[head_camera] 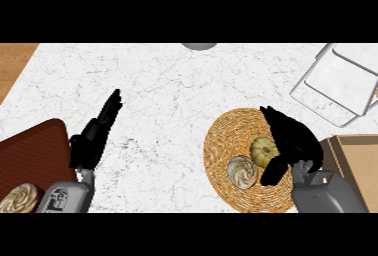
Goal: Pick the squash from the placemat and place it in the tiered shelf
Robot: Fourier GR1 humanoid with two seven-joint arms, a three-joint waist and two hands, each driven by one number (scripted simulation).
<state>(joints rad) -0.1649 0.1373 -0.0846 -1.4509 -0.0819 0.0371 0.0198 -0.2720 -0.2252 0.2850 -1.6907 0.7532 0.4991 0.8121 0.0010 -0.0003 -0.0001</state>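
Counter: white marble-look top (184, 90) with fine grey veining, filling most of the head view; a strip of light wood (13, 62) shows at the upper left corner.
Placemat: round woven mat (229, 135), straw-orange, ribbed in concentric rings, lying right of centre.
Squash: small, round, ridged, yellow-green squash (263, 151) sitting on the placemat's right half, just beside the right hand's thumb.
Pastry on mat: pale swirled cupcake-like item (242, 171), near the squash, lower left of it, on the same mat.
Right hand: black hand (294, 137) over the placemat's right edge, fingers extended toward the top of the view and the thumb angled down past the squash; spread, nothing pinched.
Left hand: black hand (94, 135) at left over bare counter, fingers straight and pressed together, pointing up.
Tiered shelf: white wire-framed shelf (336, 85) with flat pale panels, at the upper right, well apart from the squash.
Dark mat: reddish-brown mat (33, 150) at the lower left, carrying a second swirled pastry (21, 198).
Box: tan cardboard-coloured box (358, 160) at the right edge.
Grey object: rounded grey shape (199, 45) cut off at the top; what it is cannot be told.
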